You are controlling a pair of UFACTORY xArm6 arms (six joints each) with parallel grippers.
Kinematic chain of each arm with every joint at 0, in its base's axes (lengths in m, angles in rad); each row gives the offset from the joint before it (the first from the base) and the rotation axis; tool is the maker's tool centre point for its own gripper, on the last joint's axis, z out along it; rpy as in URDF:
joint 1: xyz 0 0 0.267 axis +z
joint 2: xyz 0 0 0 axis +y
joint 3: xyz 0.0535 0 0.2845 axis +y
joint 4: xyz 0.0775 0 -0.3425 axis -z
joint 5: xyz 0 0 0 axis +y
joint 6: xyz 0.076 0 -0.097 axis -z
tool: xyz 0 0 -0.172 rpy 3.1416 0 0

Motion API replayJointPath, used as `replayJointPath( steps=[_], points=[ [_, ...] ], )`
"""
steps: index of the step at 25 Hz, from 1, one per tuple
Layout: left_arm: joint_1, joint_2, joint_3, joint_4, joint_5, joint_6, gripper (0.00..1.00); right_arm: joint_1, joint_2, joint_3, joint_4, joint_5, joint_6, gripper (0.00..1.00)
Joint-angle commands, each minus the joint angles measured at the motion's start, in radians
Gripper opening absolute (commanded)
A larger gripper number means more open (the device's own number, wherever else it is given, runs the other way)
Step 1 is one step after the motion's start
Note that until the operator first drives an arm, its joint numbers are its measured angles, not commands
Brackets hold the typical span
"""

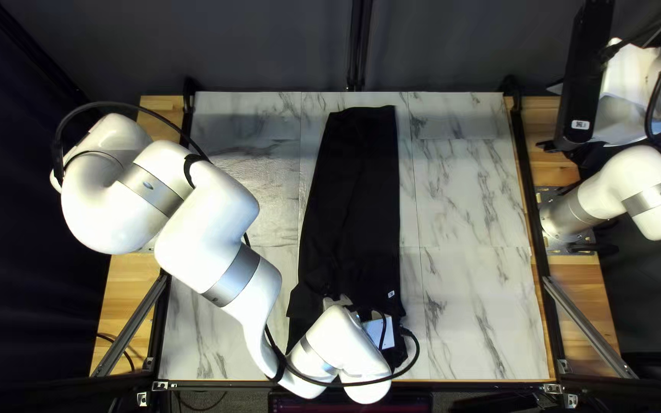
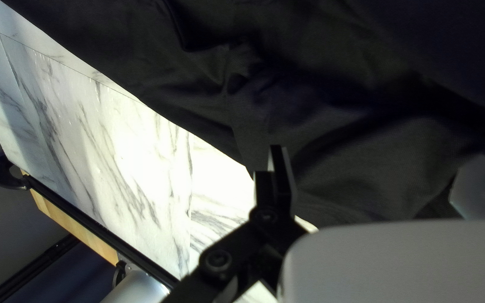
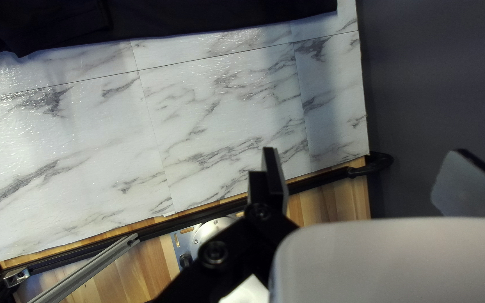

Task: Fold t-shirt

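Note:
The black t-shirt (image 1: 353,199) lies as a long, narrow strip from near the table's far edge toward its near edge, with a small white label close to the near end. Over that near end is my left gripper (image 1: 338,302), partly hidden by its arm. In the left wrist view, creased black cloth (image 2: 338,118) spreads ahead of and under the left gripper (image 2: 378,160), whose fingers stand wide apart, not closed on cloth. My right gripper (image 1: 552,118) is off the table's right side. Its own view shows the right gripper (image 3: 366,157) open, with the shirt's edge (image 3: 209,14) beyond it.
The marble-patterned table (image 1: 468,191) shows on both sides of the shirt. Black rails (image 1: 529,199) run along its sides, with wooden strips (image 1: 128,291) outside them. Diagonal metal braces (image 1: 594,325) stand by the near corners. My left arm (image 1: 208,222) crosses the table's left and near part.

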Motion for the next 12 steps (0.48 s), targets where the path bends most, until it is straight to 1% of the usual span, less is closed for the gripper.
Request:
replayJointPath(
  steps=[1,8,12],
  points=[
    [-0.012,0.017,-0.044,0.004,0.030,0.002,0.00,0.000,0.000,0.000,0.000,0.000,0.000,1.00],
    [-0.026,0.053,-0.121,0.009,0.067,0.007,0.00,0.000,0.000,0.000,0.000,0.000,0.000,1.00],
    [-0.033,0.103,-0.215,0.013,0.101,0.022,0.00,0.000,0.000,0.000,0.000,0.000,0.000,1.00]
  ],
)
